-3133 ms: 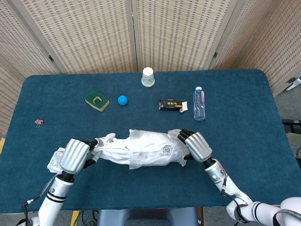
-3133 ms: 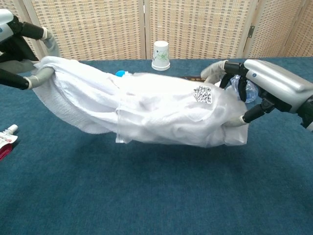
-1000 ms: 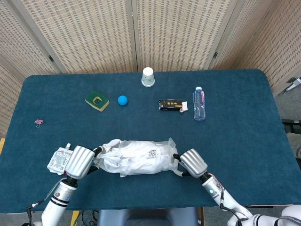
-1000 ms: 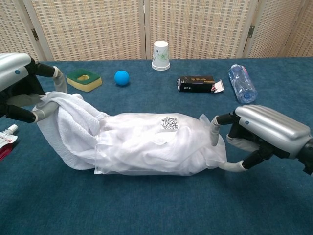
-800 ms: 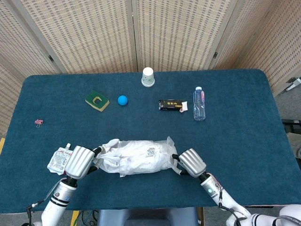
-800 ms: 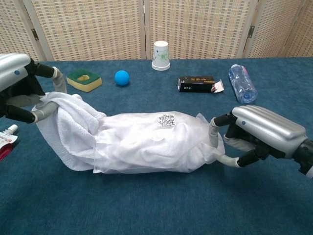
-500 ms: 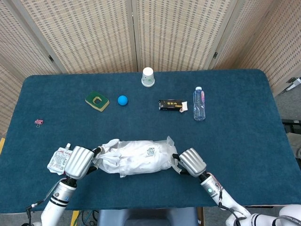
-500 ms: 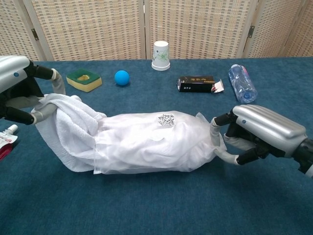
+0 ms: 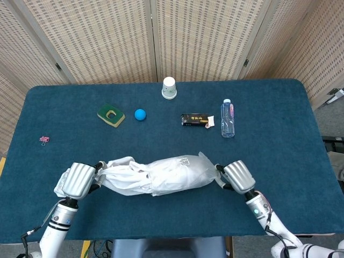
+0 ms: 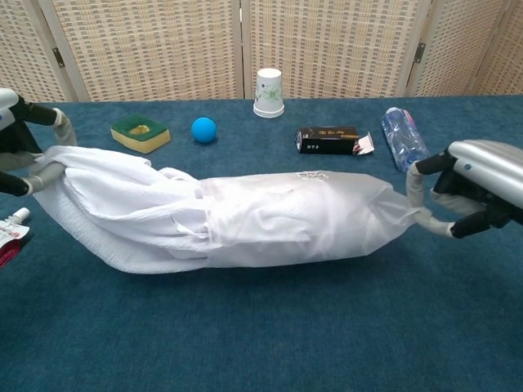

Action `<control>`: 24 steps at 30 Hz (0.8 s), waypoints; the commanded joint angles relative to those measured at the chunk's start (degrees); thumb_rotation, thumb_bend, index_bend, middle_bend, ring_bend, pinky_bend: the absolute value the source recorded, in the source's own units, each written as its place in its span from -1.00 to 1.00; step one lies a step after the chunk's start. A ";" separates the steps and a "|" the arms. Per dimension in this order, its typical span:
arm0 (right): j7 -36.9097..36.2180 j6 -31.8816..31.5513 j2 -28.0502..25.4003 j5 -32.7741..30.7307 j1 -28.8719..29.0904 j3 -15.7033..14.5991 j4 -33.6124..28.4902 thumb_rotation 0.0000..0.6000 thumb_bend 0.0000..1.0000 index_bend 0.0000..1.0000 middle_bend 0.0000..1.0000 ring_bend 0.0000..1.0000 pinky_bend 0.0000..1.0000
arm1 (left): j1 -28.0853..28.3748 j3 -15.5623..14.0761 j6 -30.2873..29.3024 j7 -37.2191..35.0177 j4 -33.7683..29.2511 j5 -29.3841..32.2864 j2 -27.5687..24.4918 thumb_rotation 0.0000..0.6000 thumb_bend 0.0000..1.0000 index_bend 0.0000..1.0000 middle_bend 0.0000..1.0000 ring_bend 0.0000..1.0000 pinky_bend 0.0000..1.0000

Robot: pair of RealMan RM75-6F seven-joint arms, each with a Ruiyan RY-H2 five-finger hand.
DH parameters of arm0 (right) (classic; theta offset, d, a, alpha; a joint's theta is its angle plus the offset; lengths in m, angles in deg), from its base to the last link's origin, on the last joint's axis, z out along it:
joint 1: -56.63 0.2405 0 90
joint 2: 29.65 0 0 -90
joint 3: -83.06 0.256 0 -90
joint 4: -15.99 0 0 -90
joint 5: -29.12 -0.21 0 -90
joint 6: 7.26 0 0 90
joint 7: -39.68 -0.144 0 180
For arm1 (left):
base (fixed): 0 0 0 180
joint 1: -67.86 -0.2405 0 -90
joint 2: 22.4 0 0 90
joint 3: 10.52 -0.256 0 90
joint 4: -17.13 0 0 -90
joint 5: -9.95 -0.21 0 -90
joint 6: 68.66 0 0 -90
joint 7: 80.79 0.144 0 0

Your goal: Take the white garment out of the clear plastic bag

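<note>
The white garment (image 9: 126, 175) (image 10: 114, 216) lies stretched across the near part of the blue table, its left end drawn out of the clear plastic bag (image 9: 185, 171) (image 10: 302, 216). My left hand (image 9: 79, 180) (image 10: 20, 151) grips the garment's free end at the left. At the right, my right hand (image 9: 238, 177) (image 10: 474, 188) pinches the bag's closed end. The bag still sleeves the garment's right half, and both are pulled taut between the hands.
A paper cup (image 9: 169, 87), a blue ball (image 9: 140, 114), a green sponge (image 9: 110, 115), a black box (image 9: 196, 120) and a water bottle (image 9: 228, 118) lie further back. A small packet (image 9: 61, 185) sits under my left hand; a pink clip (image 9: 44, 140) lies far left.
Both hands have moved apart, left going left and right going right. The bundle has stretched out long and more of the garment now lies outside the bag.
</note>
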 commanded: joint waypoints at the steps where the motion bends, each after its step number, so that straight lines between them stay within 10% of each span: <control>1: 0.95 -1.20 -2.64 -1.95 -1.23 1.35 -0.55 1.00 0.04 0.38 1.00 0.97 1.00 | -0.03 1.04 0.04 -0.57 0.77 1.39 -0.54 1.00 -0.09 0.45 1.00 0.82 1.00; 24: 0.76 -9.92 -15.05 -7.57 -7.58 7.52 -6.12 1.00 0.05 0.38 1.00 0.97 1.00 | -0.56 1.63 -0.78 -0.63 0.82 2.90 -2.56 1.00 -0.09 0.45 1.00 0.82 1.00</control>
